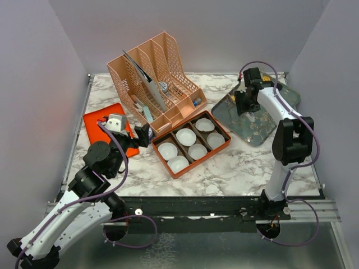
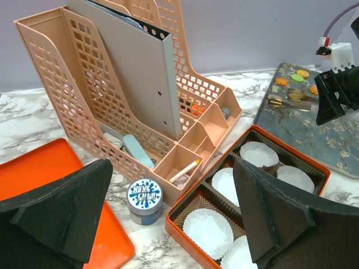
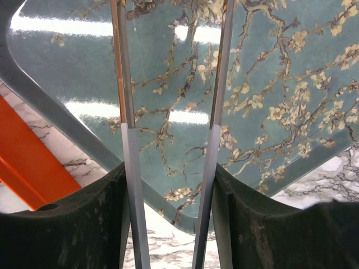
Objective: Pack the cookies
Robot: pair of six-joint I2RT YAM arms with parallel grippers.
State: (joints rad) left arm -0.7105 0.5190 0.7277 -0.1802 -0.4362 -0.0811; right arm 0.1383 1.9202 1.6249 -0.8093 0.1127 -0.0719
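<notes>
The cookies (image 2: pixel 296 78) are small orange rounds and one green round, lying on a teal flowered tray (image 1: pixel 253 130) at the back right; they show best in the left wrist view. My right gripper (image 1: pixel 245 104) hangs over that tray (image 3: pixel 275 84), part open around metal tongs (image 3: pixel 127 145) whose two arms run forward between its fingers (image 3: pixel 67 224). The tong tips (image 2: pixel 289 101) rest near the cookies. An orange box (image 1: pixel 224 144) with several white paper cups (image 1: pixel 185 136) sits mid-table. My left gripper (image 1: pixel 147 134) is open and empty beside the box's left end (image 2: pixel 185 246).
A peach mesh desk organiser (image 1: pixel 151 73) with a grey folder stands at the back middle. A flat orange tray (image 1: pixel 98 120) lies at the left. A small blue-and-white tin (image 2: pixel 144 199) stands between the organiser and the box. Grey walls enclose the table.
</notes>
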